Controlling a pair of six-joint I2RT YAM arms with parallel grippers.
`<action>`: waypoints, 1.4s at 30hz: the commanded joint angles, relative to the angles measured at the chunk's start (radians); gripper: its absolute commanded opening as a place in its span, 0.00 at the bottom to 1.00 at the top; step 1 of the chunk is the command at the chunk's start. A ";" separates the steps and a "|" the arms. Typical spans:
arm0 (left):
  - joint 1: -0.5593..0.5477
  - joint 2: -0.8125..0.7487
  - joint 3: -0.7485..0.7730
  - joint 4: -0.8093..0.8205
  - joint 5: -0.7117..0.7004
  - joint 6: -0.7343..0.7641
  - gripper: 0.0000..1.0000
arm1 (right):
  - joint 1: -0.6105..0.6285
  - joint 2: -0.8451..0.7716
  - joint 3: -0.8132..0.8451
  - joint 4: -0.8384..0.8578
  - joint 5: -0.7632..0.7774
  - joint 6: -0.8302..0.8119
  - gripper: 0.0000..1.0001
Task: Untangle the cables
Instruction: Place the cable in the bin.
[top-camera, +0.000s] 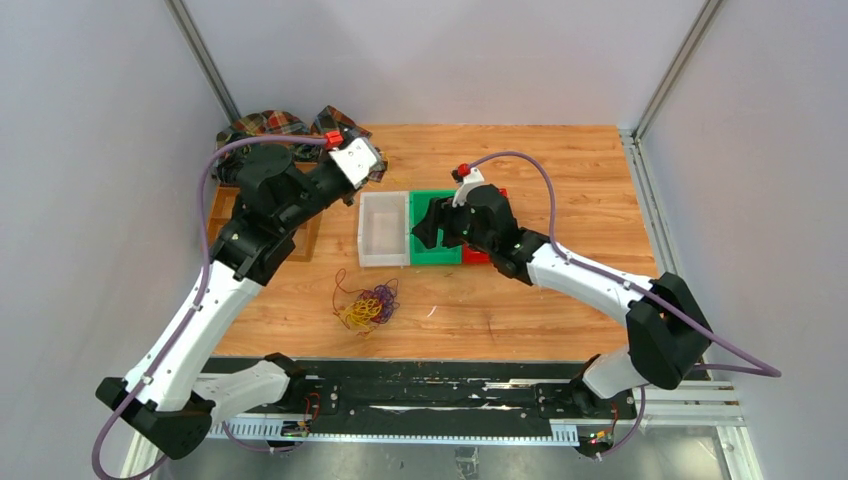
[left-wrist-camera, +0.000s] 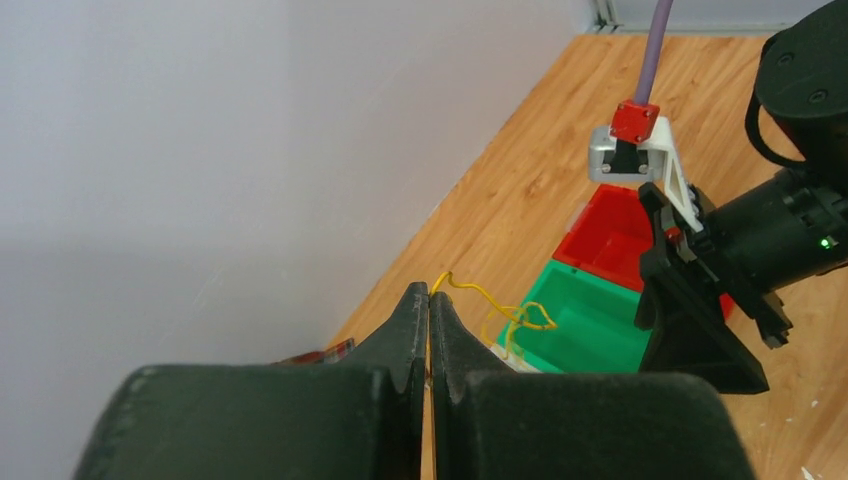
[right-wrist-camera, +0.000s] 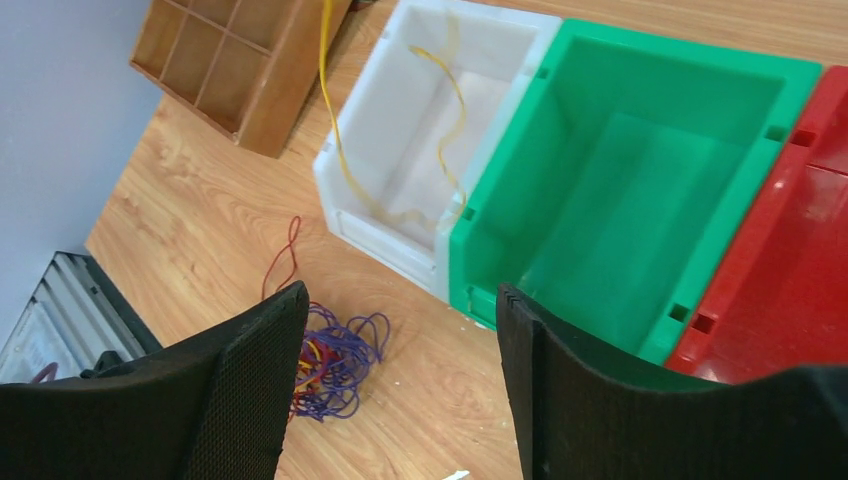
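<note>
The cables (top-camera: 366, 304) lie as a small clump of purple, yellow and dark red loops on the wooden table, in front of the white bin (top-camera: 384, 197); the clump (right-wrist-camera: 338, 358) also shows beside my right gripper's left finger. One yellow cable (left-wrist-camera: 497, 304) is out of the clump: my left gripper (left-wrist-camera: 430, 292) is shut on its end, above the bins. That cable (right-wrist-camera: 330, 120) hangs down in the air. My right gripper (right-wrist-camera: 402, 295) is open and holds nothing, hovering over the green bin's (right-wrist-camera: 650, 50) front edge.
A green bin (top-camera: 436, 257) and a red bin (top-camera: 477, 257) stand right of the white one. A wooden compartment tray (right-wrist-camera: 240, 70) sits left of the bins, partly under my left arm. A plaid cloth (top-camera: 270, 125) lies in the back left corner.
</note>
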 joint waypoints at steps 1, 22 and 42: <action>-0.008 0.021 -0.026 0.091 -0.031 0.024 0.00 | -0.034 -0.004 -0.018 -0.015 -0.005 -0.022 0.68; 0.016 0.141 -0.126 0.135 -0.119 0.173 0.01 | -0.055 -0.046 -0.082 -0.054 0.027 -0.046 0.67; 0.067 0.236 -0.006 0.146 -0.117 0.217 0.01 | -0.060 -0.073 -0.138 -0.052 0.038 -0.014 0.66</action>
